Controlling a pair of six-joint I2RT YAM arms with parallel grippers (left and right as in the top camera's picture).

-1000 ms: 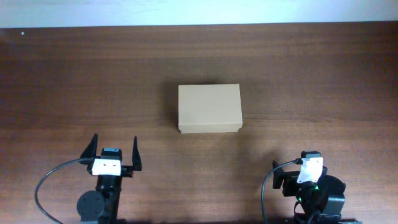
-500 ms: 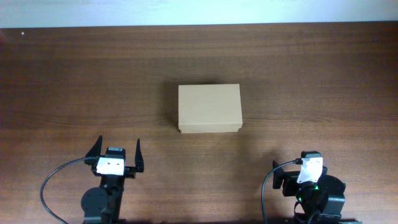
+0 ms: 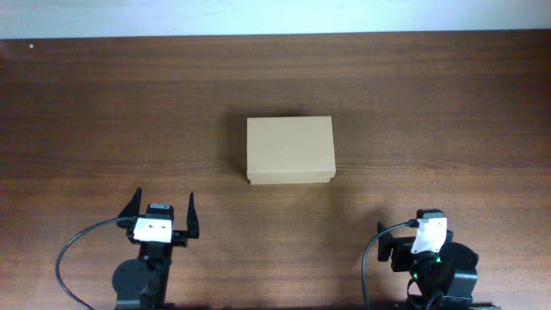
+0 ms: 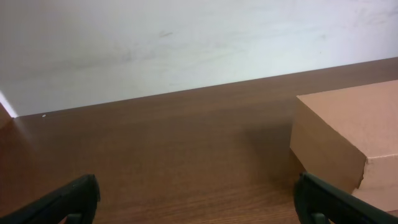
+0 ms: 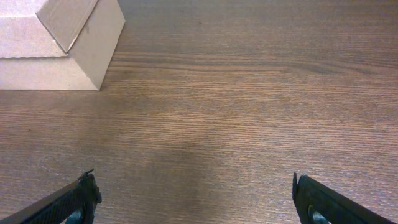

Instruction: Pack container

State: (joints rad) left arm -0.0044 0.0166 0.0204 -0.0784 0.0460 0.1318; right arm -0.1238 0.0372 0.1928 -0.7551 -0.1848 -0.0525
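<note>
Your left gripper (image 3: 162, 201) stands with its fingers (image 4: 329, 199) spread wide, nothing between them. The cardboard box (image 3: 289, 151) sits on the wooden table (image 3: 103, 112) ahead of those fingers and off to their right, well apart from both tips. Your right gripper (image 5: 193, 186) is likewise spread wide and empty. The box lies ahead of its fingers and out beyond the left one, not touching. The flap lid (image 3: 284, 138) appears shut flat, though the overhead view is too coarse to confirm the seam.
</note>
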